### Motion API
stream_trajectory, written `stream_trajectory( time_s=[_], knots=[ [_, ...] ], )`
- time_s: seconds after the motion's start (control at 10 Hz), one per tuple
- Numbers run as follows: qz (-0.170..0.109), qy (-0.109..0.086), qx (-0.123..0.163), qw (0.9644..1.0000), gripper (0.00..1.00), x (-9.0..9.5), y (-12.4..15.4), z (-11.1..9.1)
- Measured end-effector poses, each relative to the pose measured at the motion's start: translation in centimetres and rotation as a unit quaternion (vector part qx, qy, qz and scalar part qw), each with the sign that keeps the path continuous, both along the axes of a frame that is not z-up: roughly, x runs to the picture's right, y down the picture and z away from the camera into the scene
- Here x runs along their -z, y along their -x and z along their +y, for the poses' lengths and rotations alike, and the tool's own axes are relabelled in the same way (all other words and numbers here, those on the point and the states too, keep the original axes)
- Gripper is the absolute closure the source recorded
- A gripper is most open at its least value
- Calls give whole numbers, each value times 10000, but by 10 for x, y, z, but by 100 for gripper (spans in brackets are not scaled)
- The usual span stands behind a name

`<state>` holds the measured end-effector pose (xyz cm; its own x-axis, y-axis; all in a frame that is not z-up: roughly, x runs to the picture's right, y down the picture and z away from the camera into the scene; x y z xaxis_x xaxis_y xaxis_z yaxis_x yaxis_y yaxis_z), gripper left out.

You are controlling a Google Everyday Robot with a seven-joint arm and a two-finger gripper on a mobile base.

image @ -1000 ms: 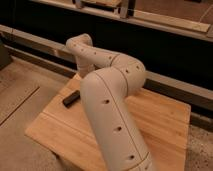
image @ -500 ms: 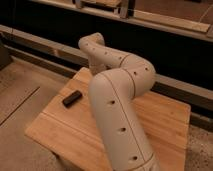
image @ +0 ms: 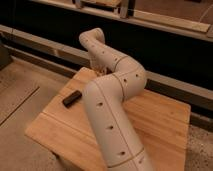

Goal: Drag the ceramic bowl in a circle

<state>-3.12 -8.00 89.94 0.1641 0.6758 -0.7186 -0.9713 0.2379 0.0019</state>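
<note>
Hand (image: 101, 70) at the table's (image: 167, 127) far edge, half hidden behind the arm (image: 111, 117) — grip state unclear.

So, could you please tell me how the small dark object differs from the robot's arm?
The dark object is small, black and boxy; the arm is large, cream and rounded. The object lies flat on the table; the arm rises bent above it. The gripper is mostly hidden behind the arm near the table's far edge.

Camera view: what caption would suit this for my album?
White robot arm folds over a wooden table, gripper raised near the far edge, a dark block lying nearby.
</note>
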Motion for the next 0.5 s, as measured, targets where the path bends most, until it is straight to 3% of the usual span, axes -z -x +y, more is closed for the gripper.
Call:
stream_trajectory(
  time_s=[0.5],
  knots=[
    [-284, -179, 413, 9986, 100, 2, 53, -21]
  ],
)
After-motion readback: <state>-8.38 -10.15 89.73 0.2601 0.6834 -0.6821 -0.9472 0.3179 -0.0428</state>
